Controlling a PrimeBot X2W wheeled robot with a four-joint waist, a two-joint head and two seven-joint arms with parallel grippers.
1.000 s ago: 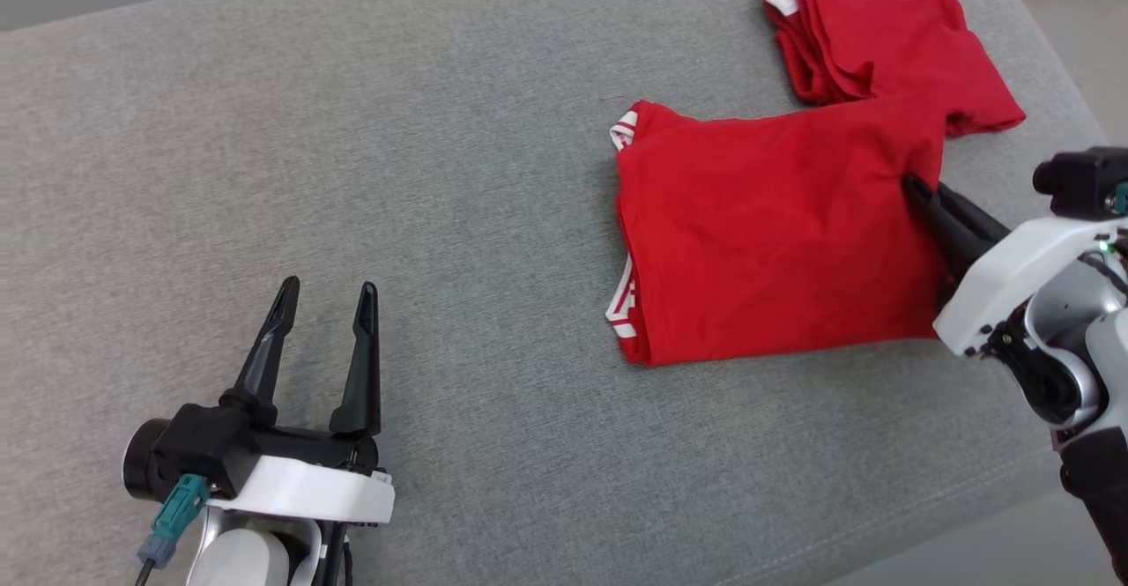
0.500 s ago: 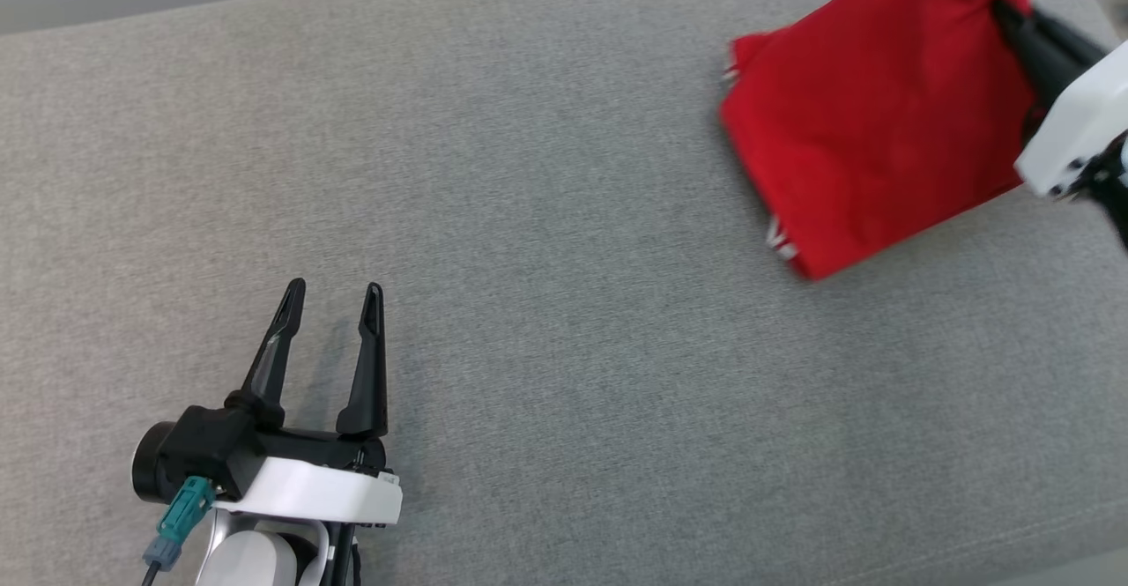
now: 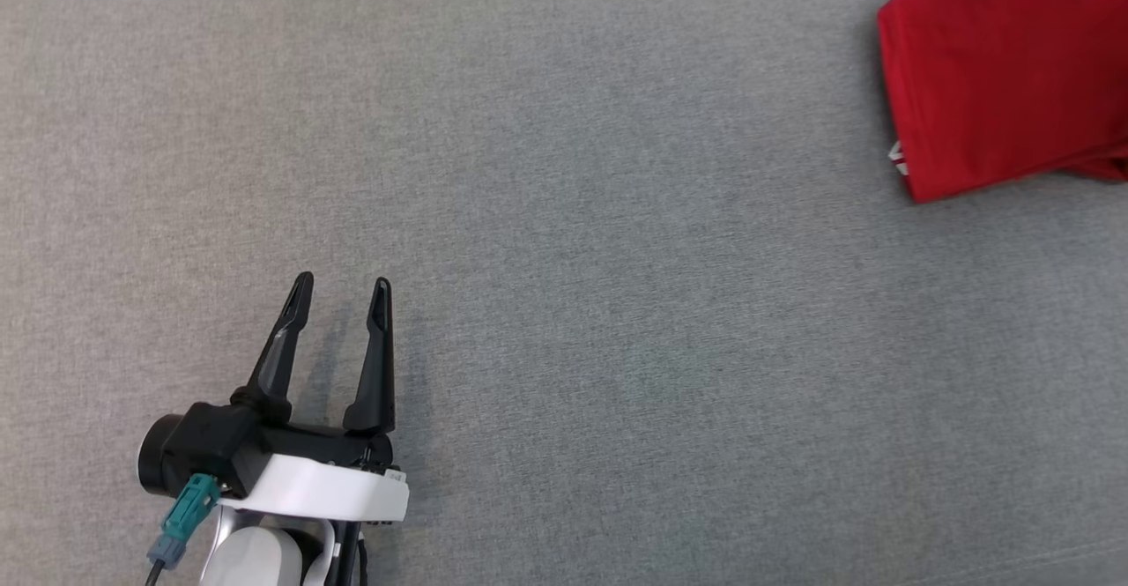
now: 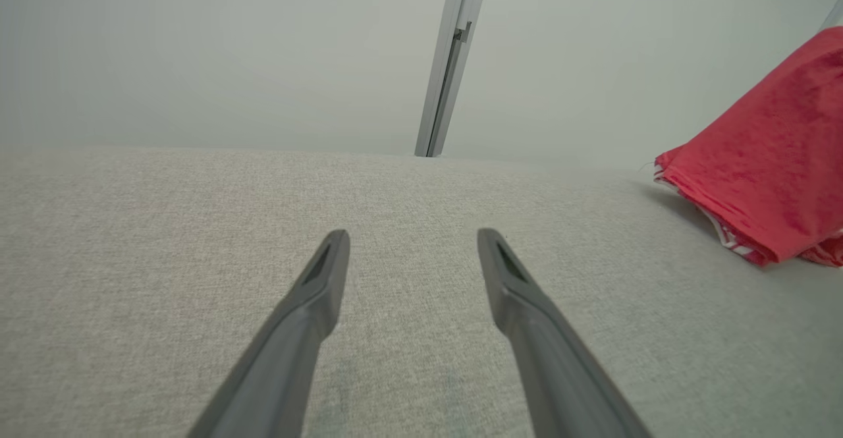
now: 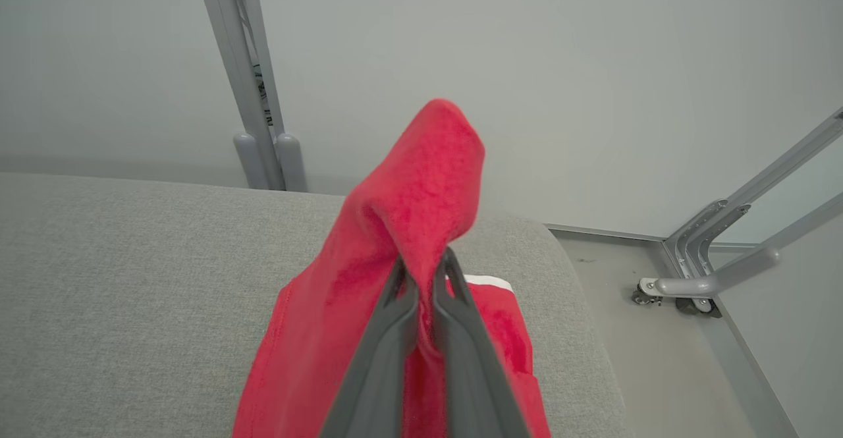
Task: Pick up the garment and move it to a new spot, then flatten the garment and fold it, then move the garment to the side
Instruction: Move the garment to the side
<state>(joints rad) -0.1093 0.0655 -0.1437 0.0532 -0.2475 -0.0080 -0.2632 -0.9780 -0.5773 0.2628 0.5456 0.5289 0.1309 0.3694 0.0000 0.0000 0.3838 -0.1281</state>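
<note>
Pinching a fold of the garment (image 5: 421,181), right claw (image 5: 425,263) clamped; left claw (image 3: 342,291) apart over grey cushion (image 3: 617,304)

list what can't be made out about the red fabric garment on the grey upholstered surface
- Head view: the red fabric garment runs off the top and right edges, outline incomplete.
- Left wrist view: right edge cuts it off.
- Right wrist view: the right gripper is shut on a raised fold; its dark fingers and the bottom edge hide the cloth below.
- How far the white trim runs along this garment cannot be told.
</note>
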